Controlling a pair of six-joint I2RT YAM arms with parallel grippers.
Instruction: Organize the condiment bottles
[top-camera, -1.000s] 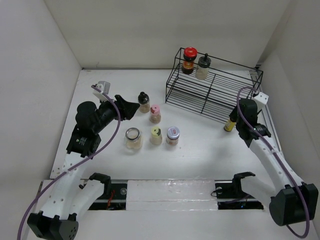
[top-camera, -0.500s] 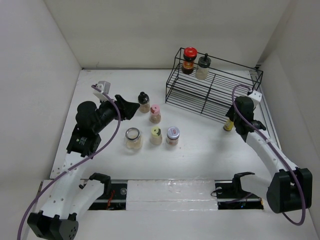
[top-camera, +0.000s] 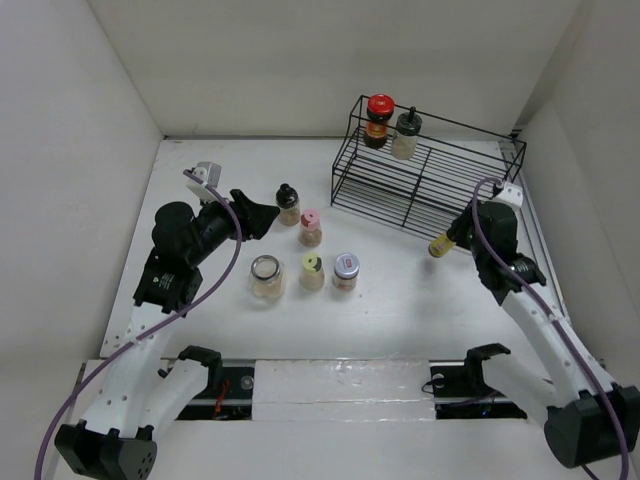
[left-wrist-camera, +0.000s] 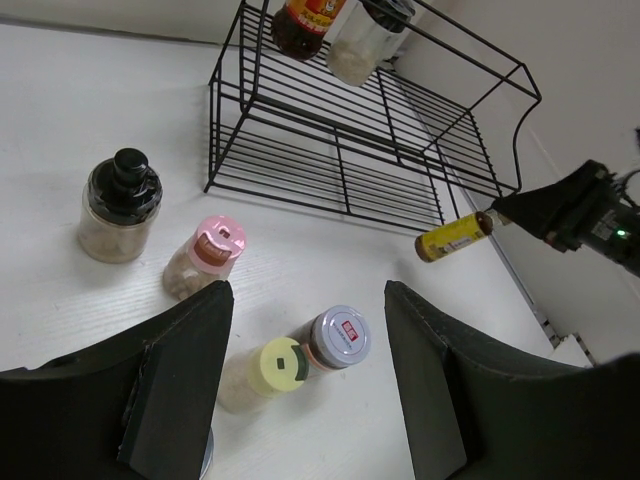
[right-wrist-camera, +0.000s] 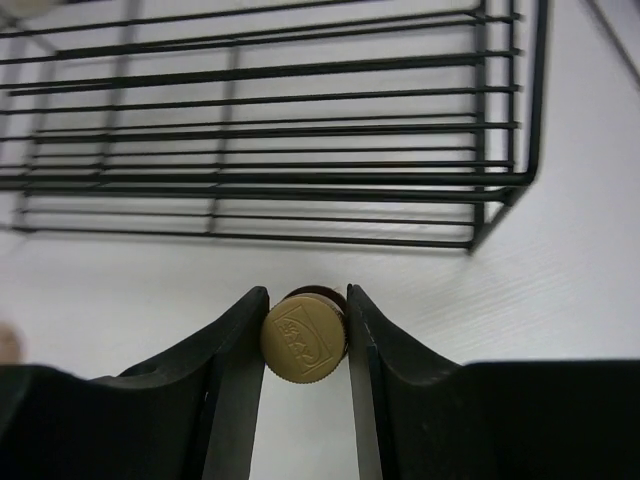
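Right fingers (right-wrist-camera: 232, 360) clamped on slim amber bottle (left-wrist-camera: 455, 236) near cap, bottle tilted above worktop (top-camera: 400, 300) beside rack (top-camera: 420, 190). Left fingers (left-wrist-camera: 180, 370) wide above jars (top-camera: 312, 262). Risk: slanted bottle clips rack wire, twists loose.

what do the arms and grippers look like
The left arm and right arm are white links with black joint housings; a purple cable loops along each. The left gripper and right gripper have broad matte-black fingers. A white camera block sits on each wrist.
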